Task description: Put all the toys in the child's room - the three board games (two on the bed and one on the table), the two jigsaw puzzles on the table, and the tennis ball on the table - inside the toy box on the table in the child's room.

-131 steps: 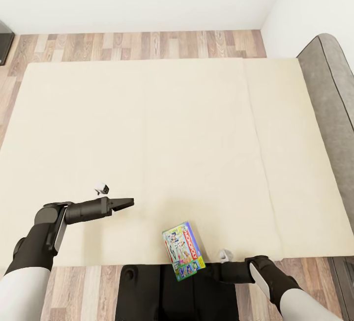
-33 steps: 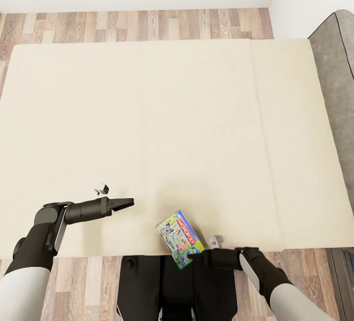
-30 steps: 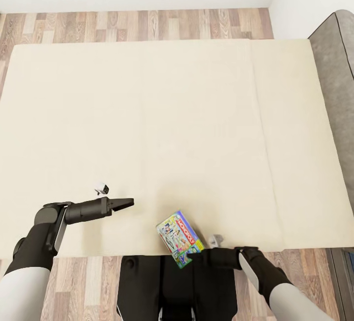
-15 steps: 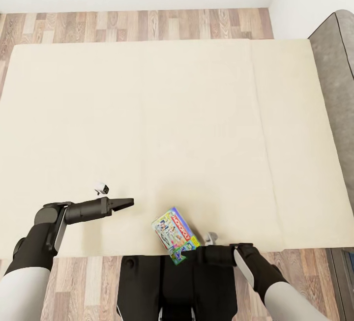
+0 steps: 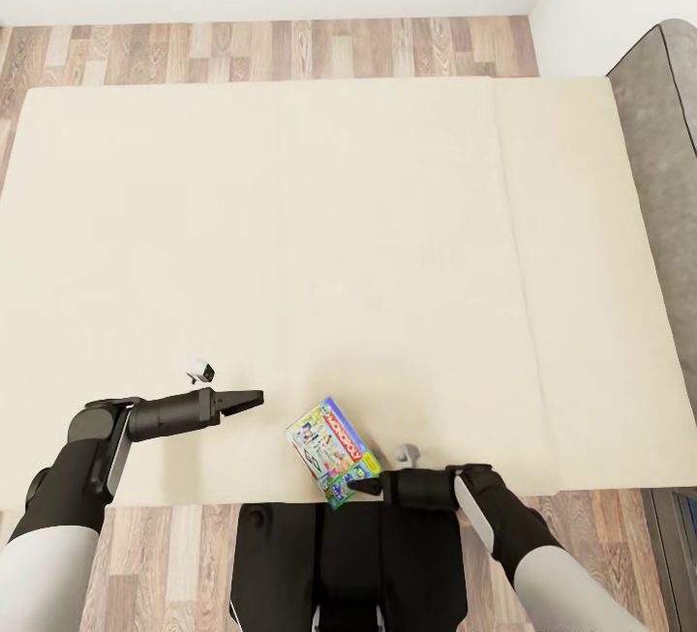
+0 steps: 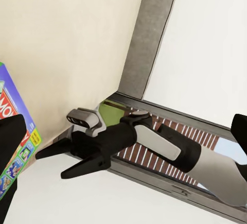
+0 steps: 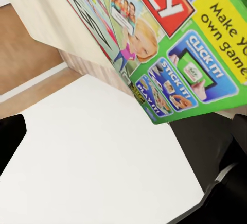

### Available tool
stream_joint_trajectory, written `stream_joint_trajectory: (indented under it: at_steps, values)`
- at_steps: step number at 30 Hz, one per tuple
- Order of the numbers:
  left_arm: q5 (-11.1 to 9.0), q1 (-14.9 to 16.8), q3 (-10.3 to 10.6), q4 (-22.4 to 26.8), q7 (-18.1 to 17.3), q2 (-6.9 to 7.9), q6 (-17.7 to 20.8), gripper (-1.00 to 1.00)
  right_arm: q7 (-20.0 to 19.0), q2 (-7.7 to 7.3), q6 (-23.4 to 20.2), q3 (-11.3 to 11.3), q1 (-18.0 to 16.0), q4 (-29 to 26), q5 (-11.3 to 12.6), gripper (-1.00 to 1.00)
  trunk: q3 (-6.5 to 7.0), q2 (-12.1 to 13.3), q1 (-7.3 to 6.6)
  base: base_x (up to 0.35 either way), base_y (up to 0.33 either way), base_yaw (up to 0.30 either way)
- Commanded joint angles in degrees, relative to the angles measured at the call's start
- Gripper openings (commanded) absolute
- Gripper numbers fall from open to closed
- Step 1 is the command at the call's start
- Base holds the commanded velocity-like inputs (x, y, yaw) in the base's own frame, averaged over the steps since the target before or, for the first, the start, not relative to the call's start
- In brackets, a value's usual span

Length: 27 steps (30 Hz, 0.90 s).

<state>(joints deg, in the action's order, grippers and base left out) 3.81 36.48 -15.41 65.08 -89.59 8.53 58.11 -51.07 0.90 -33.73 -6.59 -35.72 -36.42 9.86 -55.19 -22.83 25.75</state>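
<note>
Cream bed (image 5: pixel 339 225) on wood floor. Monopoly box (image 5: pixel 331 450) at the near edge, overhanging slightly. Right gripper (image 5: pixel 363 487) parted, tips touching the box corner, not clamped. Left gripper (image 5: pixel 244 402) idle; jaws parted. Risk: nudging the box off the mattress, or pinching only a corner and slipping.

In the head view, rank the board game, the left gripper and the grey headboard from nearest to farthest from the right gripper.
1. Board game: right at the right gripper tips, at the bed's near edge.
2. Left gripper: off to the left, over the bed.
3. Grey headboard: far right side.
</note>
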Motion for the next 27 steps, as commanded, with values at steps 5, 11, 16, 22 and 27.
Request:
stream_joint_trajectory:
  at_steps: [5,11,16,22,27]
  values:
    - [0.4,0.0,-0.1,0.0,-0.4,-0.01,0.6,1.00,0.1,0.05,-0.4,0.0,-0.1,-0.1,0.5,1.00,-0.05,-0.1,0.03,0.000,0.000,0.000]
    - [0.4,0.0,-0.1,0.0,-0.4,-0.01,0.6,1.00,0.1,0.07,-0.3,0.2,-0.4,-0.1,0.4,1.00,-0.05,-0.1,0.03,0.000,0.000,0.000]
    - [0.4,0.0,-0.1,0.0,-0.4,-0.01,0.6,1.00,0.2,0.07,-0.1,0.3,-0.5,-0.2,0.4,1.00,-0.05,-0.1,0.03,0.000,0.000,0.000]
    - [0.4,0.0,-0.1,0.0,-0.4,-0.01,0.5,1.00,0.2,0.07,-0.1,0.3,-1.4,-0.2,0.5,1.00,-0.05,-0.1,0.03,0.000,0.000,0.000]
    - [0.4,0.0,-0.1,0.0,-0.4,-0.01,0.5,1.00,0.2,0.07,0.3,0.3,-1.7,-0.2,0.5,1.00,-0.05,-0.1,0.03,0.000,0.000,0.000]
